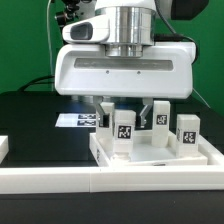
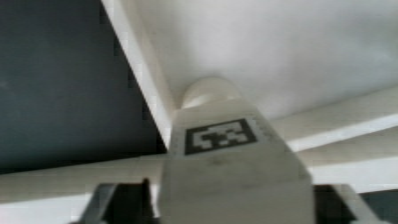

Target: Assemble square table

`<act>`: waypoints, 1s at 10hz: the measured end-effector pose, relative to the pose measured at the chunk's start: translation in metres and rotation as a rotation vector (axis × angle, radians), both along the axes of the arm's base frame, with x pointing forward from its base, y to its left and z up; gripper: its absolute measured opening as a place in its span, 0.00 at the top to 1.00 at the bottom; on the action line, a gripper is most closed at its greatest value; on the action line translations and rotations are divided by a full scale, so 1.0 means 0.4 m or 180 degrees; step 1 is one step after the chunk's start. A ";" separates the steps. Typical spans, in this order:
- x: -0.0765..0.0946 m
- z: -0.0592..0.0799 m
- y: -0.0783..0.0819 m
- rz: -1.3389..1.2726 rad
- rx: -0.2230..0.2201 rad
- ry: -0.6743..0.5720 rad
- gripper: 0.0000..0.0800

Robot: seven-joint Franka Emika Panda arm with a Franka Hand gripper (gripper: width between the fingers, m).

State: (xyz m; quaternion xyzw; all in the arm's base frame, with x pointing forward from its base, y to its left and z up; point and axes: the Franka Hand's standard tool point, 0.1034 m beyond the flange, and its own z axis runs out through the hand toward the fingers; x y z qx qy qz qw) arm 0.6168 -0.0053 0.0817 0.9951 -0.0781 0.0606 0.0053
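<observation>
The white square tabletop (image 1: 150, 158) lies rim-up near the front of the black table. Four white leg blocks stand on it: two at the exterior view's left (image 1: 124, 128), one in the middle (image 1: 160, 122), one at the right (image 1: 188, 130). My gripper (image 1: 125, 114) hangs straight down over one of the left legs, a finger on either side of its top. In the wrist view this leg (image 2: 228, 150) fills the space between the fingers (image 2: 118, 205). A dark gap shows on at least one side, so my gripper (image 2: 228, 208) is open around it. The tabletop rim (image 2: 151, 60) runs behind.
The marker board (image 1: 76, 120) lies flat on the table behind the tabletop, at the exterior view's left. A long white rail (image 1: 100, 186) runs along the front edge. Another white piece (image 1: 3, 148) shows at the left border. A green wall stands behind.
</observation>
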 end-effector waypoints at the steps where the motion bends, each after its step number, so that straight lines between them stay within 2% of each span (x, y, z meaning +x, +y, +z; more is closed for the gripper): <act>1: 0.000 0.000 0.000 -0.0037 0.0004 -0.0001 0.64; 3: 0.000 0.000 0.000 -0.0159 0.0021 -0.0003 0.64; 5: -0.001 -0.001 -0.005 -0.0614 0.0078 -0.0013 0.64; 7: 0.001 -0.002 -0.025 -0.1309 0.0235 -0.0106 0.64; 10: 0.002 -0.003 -0.026 -0.2228 0.0385 -0.0144 0.64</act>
